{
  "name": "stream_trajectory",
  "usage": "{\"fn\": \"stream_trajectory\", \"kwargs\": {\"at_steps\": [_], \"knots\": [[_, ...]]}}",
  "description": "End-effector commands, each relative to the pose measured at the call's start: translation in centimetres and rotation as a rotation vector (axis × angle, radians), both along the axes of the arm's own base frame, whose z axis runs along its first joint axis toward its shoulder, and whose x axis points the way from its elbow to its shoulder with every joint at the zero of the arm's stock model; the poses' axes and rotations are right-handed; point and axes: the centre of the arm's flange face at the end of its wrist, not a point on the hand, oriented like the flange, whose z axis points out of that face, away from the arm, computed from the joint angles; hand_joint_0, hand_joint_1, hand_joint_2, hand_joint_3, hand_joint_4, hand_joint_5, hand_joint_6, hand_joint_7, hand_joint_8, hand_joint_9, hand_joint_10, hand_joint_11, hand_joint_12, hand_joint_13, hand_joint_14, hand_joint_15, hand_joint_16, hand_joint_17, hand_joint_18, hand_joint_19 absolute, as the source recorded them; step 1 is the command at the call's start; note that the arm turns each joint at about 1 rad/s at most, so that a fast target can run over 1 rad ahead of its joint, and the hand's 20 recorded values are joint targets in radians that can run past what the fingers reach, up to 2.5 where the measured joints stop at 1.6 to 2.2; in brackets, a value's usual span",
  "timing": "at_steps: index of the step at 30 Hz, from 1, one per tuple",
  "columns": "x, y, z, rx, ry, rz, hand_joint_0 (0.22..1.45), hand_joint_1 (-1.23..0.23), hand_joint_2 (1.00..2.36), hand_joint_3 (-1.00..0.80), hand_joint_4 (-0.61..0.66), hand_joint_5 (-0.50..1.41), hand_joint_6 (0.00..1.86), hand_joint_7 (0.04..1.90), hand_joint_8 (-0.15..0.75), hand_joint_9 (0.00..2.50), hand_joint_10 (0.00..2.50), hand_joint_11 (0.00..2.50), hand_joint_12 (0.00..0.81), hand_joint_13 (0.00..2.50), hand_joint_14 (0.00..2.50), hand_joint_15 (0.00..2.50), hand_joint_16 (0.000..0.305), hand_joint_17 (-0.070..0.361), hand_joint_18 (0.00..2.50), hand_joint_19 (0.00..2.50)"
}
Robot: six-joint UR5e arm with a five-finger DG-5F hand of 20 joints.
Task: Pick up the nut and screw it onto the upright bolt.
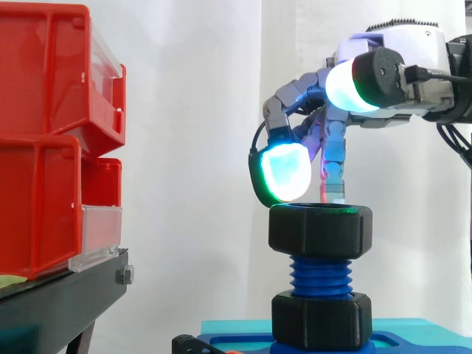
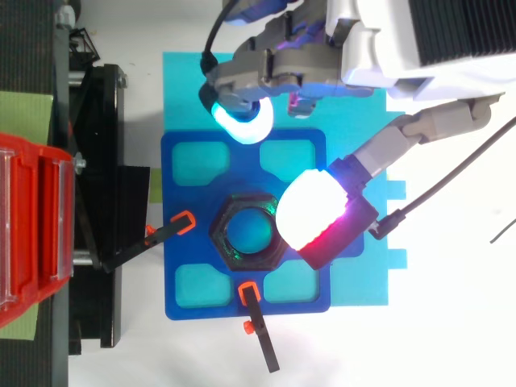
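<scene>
A black hex nut [image 1: 319, 231] [image 2: 248, 230] sits level on top of the upright blue bolt [image 1: 319, 274], with several threads showing below it. A second black nut [image 1: 321, 319] sits at the bolt's foot on a blue base plate [image 2: 185, 161]. My hand [image 1: 409, 44] [image 2: 379, 40] hovers above and to the right of the top nut, open, its fingers bent and spread. A cyan-glowing fingertip [image 1: 286, 173] hangs just above the nut's left top edge. A thin finger [image 1: 333, 181] points down behind the nut, clear of its rim. The large white pad [image 2: 310, 211] is above the nut's right side.
Red bins [image 1: 44, 147] [image 2: 32, 226] stand stacked on a black stand [image 1: 59, 295] at the left. The base plate lies on a cyan mat [image 2: 185, 81]. Two black clamps with orange tips [image 2: 254, 322] [image 2: 169, 230] hold the plate's edges.
</scene>
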Motion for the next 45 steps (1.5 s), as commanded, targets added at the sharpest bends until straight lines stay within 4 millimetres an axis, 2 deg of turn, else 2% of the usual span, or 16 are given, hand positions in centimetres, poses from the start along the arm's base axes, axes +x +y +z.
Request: {"fn": "stream_trajectory", "kwargs": {"at_steps": [1,5,10,16,21,26,30,35,45], "knots": [[0.3,0.4,0.2,-0.002,-0.016,0.005,0.52,-0.17,1.0,-0.5,0.25,-0.05,0.5,0.97,0.249,1.26,0.0,0.1,0.174,0.88,0.0,0.0,0.016,0.036,0.6,0.05],[0.5,0.8,0.2,-0.001,-0.031,0.008,0.52,-0.17,1.0,-0.5,0.23,-0.07,0.5,0.83,0.228,1.17,0.0,0.01,0.175,0.82,0.0,0.0,0.018,0.041,0.57,0.06],[0.6,2.4,-1.6,0.006,-0.04,0.016,0.51,-0.14,1.0,-0.5,0.19,-0.11,0.5,0.64,0.182,0.91,0.0,0.0,0.171,0.62,0.0,0.0,0.021,0.047,0.38,0.0],[0.8,3.5,-3.0,0.024,-0.073,0.007,0.49,-0.11,1.0,-0.5,0.17,-0.13,0.5,0.58,0.166,0.71,0.0,0.0,0.207,0.4,0.0,0.0,0.023,0.053,0.05,0.0],[0.9,4.1,-3.1,0.022,-0.074,0.0,0.48,-0.09,1.0,-0.5,0.15,-0.15,0.5,0.57,0.151,0.51,0.0,0.0,0.239,0.24,0.0,0.0,0.026,0.059,0.0,0.0],[0.8,4.2,-3.2,0.02,-0.062,0.002,0.48,-0.1,1.0,-0.5,0.14,-0.17,0.5,0.58,0.156,0.43,0.0,0.0,0.254,0.18,0.0,0.0,0.027,0.06,0.0,0.0],[0.1,4.5,-4.8,0.016,-0.017,0.006,0.48,-0.1,1.0,-0.5,0.15,-0.16,0.5,0.61,0.165,0.46,0.0,0.0,0.252,0.23,0.0,0.0,0.027,0.06,0.0,0.0],[0.1,4.8,-5.1,0.018,-0.012,0.01,0.48,-0.14,1.0,-0.5,0.17,-0.14,0.5,0.64,0.164,0.48,0.0,0.0,0.246,0.24,0.0,0.0,0.026,0.058,0.0,0.0],[-0.1,4.7,-5.2,0.015,-0.003,0.013,0.5,-0.16,1.0,-0.5,0.24,-0.09,0.5,1.0,0.197,0.53,0.0,0.0,0.243,0.3,0.0,0.0,0.023,0.052,0.0,0.0]]}}
